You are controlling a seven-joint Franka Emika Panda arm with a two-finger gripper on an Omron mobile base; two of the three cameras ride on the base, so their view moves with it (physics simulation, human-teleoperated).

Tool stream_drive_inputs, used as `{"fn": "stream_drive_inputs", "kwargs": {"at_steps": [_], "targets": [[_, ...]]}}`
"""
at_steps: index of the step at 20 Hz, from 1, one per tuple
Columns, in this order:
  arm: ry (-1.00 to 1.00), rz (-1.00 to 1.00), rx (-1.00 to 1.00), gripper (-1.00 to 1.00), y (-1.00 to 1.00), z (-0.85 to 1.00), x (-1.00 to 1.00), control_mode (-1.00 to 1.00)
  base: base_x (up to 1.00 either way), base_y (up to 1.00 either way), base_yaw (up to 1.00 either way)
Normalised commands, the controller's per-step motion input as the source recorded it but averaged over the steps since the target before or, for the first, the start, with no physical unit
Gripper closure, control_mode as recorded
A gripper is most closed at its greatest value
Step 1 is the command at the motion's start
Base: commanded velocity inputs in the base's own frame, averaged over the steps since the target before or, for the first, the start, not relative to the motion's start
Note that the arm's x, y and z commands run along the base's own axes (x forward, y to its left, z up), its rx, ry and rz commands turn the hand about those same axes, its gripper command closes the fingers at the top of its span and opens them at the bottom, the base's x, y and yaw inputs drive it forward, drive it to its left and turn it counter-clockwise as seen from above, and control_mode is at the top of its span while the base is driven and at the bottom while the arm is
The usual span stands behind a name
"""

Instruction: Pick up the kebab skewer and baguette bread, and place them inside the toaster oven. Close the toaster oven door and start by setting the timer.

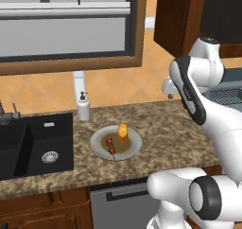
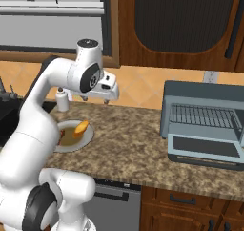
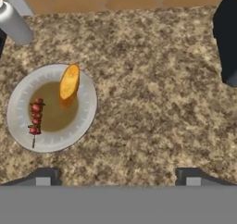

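Bright even rendered light, faint soft shadows, slightly coarse, no glare

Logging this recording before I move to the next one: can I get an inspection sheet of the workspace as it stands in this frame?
Surface: speckled granite counter, bare between plate and oven.
Job's things: kebab skewer and baguette bread both lie on the grey plate, apart from each other. Toaster oven stands at the right end of the counter; toaster oven door is dropped open, wire rack exposed.
Clutter: soap dispenser behind the plate; black sink left of it.
Grippers: gripper open, empty, held above the counter to the right of the plate.
Cables: nothing seen.
Surroundings: window, wooden cabinets, tiled backsplash.
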Motion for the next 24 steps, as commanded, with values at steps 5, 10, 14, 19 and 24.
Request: {"fn": "stream_drive_inputs", "kwargs": {"at_steps": [5, 10, 14, 19, 24], "targets": [[-0.06, 0.00, 0.00, -1.00, -0.88, -0.04, -0.54, -1.00, 0.00, 0.00, 0.00], [-0.14, 0.00, 0.00, -1.00, -0.96, -0.10, -0.77, -1.00, 0.00, 0.00, 0.00], [-0.13, 0.00, 0.00, -1.00, -0.99, -0.02, -0.17, -1.00, 0.00, 0.00, 0.00], [-0.06, 0.00, 0.00, -1.00, -0.96, 0.00, 0.00, -1.00, 0.00, 0.00, 0.00], [-0.03, 0.00, 0.00, -1.00, -0.76, -0.09, 0.14, -1.00, 0.00, 0.00, 0.00]]}}
